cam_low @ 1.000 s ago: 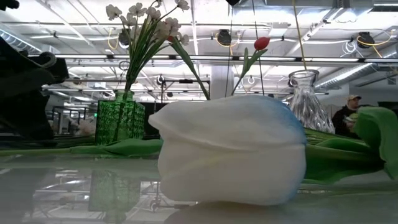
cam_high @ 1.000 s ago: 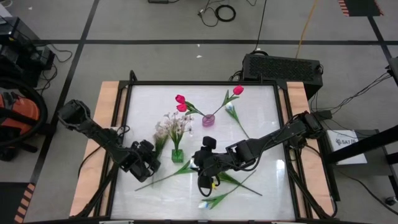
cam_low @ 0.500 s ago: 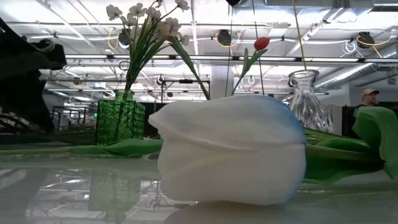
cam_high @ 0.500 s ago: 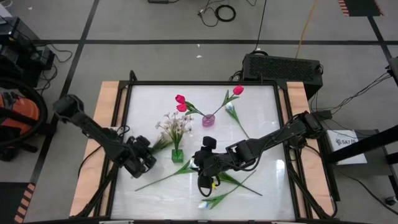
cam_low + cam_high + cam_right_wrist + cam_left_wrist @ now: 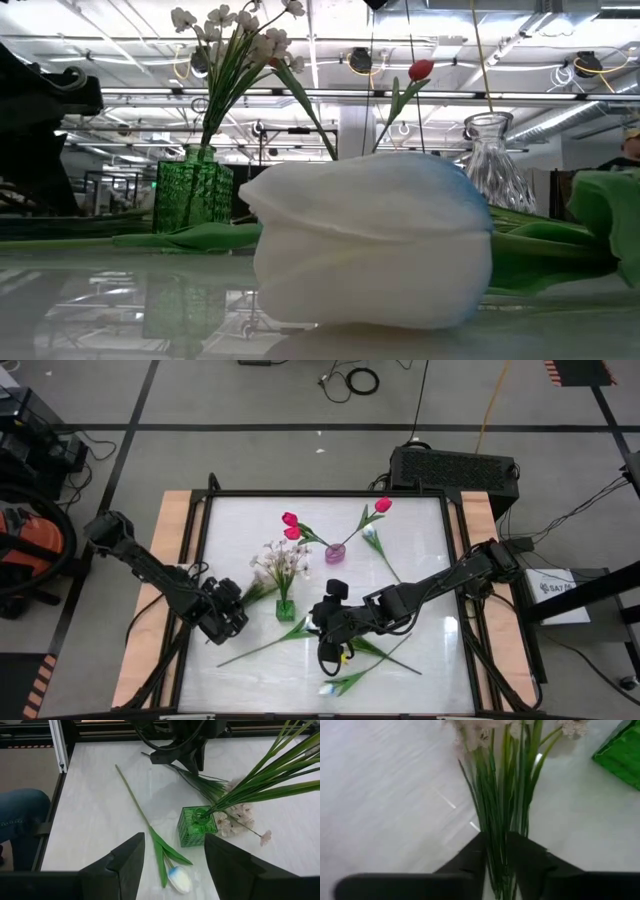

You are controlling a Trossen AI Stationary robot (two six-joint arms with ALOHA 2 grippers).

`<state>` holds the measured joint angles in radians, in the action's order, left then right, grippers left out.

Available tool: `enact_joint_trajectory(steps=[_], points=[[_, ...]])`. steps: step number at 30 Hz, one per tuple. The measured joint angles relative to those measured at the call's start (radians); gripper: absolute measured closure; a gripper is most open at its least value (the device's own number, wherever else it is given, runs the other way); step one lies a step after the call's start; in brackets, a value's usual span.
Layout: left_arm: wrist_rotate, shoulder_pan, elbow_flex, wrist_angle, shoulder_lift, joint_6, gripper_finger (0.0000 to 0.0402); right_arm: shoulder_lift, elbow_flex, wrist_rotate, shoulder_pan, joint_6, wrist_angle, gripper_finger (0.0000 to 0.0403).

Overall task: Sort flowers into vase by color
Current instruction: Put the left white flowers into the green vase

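Observation:
A loose spray of cream blossoms lies on the white table, its green stems running between the fingers of my left gripper, which is slightly open around them left of the green vase. That vase holds another cream spray. The pink vase holds pink-red tulips. My right gripper hovers open over a white tulip that lies flat on the table. A second white tulip lies near the front edge and a third at the back right. My left gripper has the loose spray's bundle of thin stems between its two fingers, well below the blossoms. The stems fill the narrow gap from finger to finger. The fingers slant down from the table's left side. The blossom end rests on the table by the green vase.
A person's jeans-clad leg stands beyond the table's near edge. The table has a dark frame and wooden side strips. A long tulip stem lies across the near middle. Bare table shows at the far left and near right.
My left gripper has drawn back a little toward the table's left edge and risen slightly, away from the green vase, with the spray's stems still between its fingers. My right gripper has kept still.

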<state>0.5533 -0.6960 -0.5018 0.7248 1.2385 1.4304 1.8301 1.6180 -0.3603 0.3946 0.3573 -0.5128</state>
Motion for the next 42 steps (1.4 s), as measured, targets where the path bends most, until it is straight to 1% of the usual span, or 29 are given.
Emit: enact_joint_trajectory(steps=[6,10,14,17,20,22,30,34,35,37,40,42], points=[[0.001,-0.028,0.0,-0.016,-0.001,0.0,0.0205,0.0,0.0,0.0,0.0,0.0,-0.009,0.0204],[0.033,-0.042,0.0,-0.012,0.033,0.001,0.0146,0.0,0.0,0.0,0.0,0.001,-0.014,0.0204],[0.058,-0.042,0.0,-0.019,0.09,-0.01,0.0108,0.0,0.0,0.0,0.0,0.008,-0.014,0.0204],[0.059,-0.042,0.0,-0.039,0.13,-0.015,0.0102,0.0,0.0,0.0,0.0,0.016,-0.015,0.0204],[0.057,-0.042,0.0,-0.05,0.148,-0.024,0.0117,0.0,0.0,0.0,0.0,0.016,-0.015,0.0204],[0.057,-0.042,0.0,-0.056,0.15,-0.032,0.0142,0.0,0.0,0.0,0.0,0.016,-0.015,0.0204],[0.043,-0.038,0.028,-0.073,0.149,-0.025,0.0294,0.0,0.0,0.0,0.0,0.02,-0.015,0.0204],[0.082,-0.037,0.033,-0.053,0.14,-0.024,0.0373,0.0,0.0,0.0,0.0,0.024,-0.015,0.0204],[0.097,-0.037,0.034,-0.048,0.129,-0.019,0.0385,0.0,0.0,0.0,0.0,0.024,-0.015,0.0204],[0.124,-0.037,0.028,-0.019,0.099,0.009,0.0388,0.0,0.0,0.0,0.0,0.024,-0.015,0.0204],[0.132,-0.044,-0.003,0.097,0.041,0.06,0.0386,0.0,0.0,0.0,0.0,0.024,-0.015,0.0204],[0.159,-0.062,-0.027,0.19,-0.006,0.11,0.0386,0.0,0.0,0.0,0.0,0.024,-0.015,0.0204]])
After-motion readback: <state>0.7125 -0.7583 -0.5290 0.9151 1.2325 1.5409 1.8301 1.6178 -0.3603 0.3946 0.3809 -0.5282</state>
